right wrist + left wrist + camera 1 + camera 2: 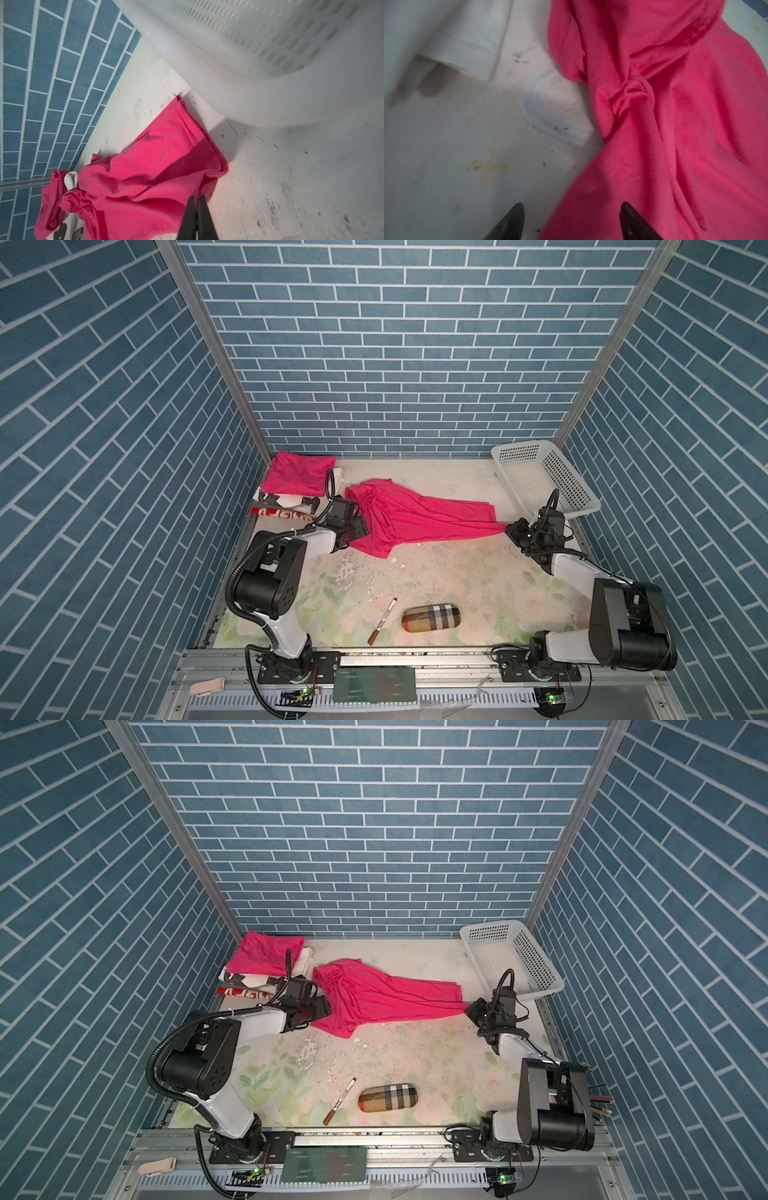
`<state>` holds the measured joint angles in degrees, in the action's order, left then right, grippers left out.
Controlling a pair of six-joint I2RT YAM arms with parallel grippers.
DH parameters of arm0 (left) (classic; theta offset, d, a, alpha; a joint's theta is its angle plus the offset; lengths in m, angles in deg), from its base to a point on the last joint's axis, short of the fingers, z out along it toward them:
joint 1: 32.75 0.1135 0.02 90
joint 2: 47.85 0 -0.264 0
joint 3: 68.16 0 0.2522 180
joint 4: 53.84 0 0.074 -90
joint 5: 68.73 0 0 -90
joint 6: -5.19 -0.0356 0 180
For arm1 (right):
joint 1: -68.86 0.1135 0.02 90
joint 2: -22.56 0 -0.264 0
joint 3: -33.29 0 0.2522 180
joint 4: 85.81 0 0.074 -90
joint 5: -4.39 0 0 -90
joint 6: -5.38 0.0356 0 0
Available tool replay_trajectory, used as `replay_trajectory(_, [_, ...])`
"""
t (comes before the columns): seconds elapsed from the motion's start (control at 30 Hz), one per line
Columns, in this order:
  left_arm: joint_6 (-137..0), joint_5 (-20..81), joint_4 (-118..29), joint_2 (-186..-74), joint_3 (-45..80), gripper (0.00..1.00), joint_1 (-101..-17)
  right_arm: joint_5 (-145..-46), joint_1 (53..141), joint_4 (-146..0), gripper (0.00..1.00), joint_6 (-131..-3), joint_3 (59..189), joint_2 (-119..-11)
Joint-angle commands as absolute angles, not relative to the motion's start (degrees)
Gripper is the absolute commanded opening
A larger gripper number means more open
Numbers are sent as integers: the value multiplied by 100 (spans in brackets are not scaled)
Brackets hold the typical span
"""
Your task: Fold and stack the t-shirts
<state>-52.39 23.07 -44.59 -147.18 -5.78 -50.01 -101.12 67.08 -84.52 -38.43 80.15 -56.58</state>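
Observation:
One pink t-shirt (415, 514) (374, 994) lies crumpled and stretched across the back of the table. A corner of it is pulled out to the right, and my right gripper (509, 529) (197, 198) is shut on that corner, low over the table. My left gripper (359, 526) (571, 207) is at the shirt's left side. Its jaws stand wide apart, with the shirt's edge (654, 124) lying between and under them and nothing pinched. A second pink t-shirt (299, 477) (266, 955) lies folded on a pile at the back left.
A white perforated basket (544, 477) (270, 41) stands at the back right, close to my right gripper. White printed cloth (286, 502) (467, 41) lies under the folded shirt. A plaid case (430, 616) and a marker pen (382, 620) lie near the front.

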Motion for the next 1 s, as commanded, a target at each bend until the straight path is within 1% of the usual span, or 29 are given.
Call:
replay_trajectory(0.0, [-5286,2450,-3991,-14793,-586,68,-5192,-10169,6690,-8357,0,-3996,8209,-5731])
replay_trajectory(0.13, [-5326,2289,-3694,-14587,-729,56,-5287,-10171,6675,-8330,0,-4015,8290,-5769])
replay_trajectory(0.2, [-5355,2243,-3659,-14507,-791,45,-5273,-10178,6676,-8333,0,-4005,8308,-5785])
replay_trajectory(0.23, [-5376,2241,-3635,-14506,-798,38,-5278,-10196,6675,-8346,0,-3991,8325,-5790])
replay_trajectory(0.33, [-5388,2367,-3611,-14519,-811,7,-5282,-10248,6674,-8365,0,-3962,8334,-5791])
replay_trajectory(0.37, [-5356,2444,-3641,-14487,-845,0,-5294,-10260,6675,-8351,0,-3970,8343,-5786])
replay_trajectory(0.5, [-5149,2793,-3712,-14247,-1012,0,-5503,-10214,6634,-8269,0,-4036,8393,-5752])
replay_trajectory(0.7, [-4605,3355,-3611,-13701,-1238,0,-6210,-10235,6524,-8190,0,-4168,8636,-5917])
replay_trajectory(0.8, [-4412,3318,-3449,-13294,-1380,0,-6435,-10290,6515,-8171,0,-4191,8763,-6046])
replay_trajectory(0.93, [-4513,2926,-2769,-12903,-1317,0,-6374,-10388,6515,-8308,0,-4156,8783,-6147])
replay_trajectory(0.97, [-4542,2857,-2599,-12800,-1248,16,-6332,-10411,6517,-8305,0,-4156,8800,-6172])
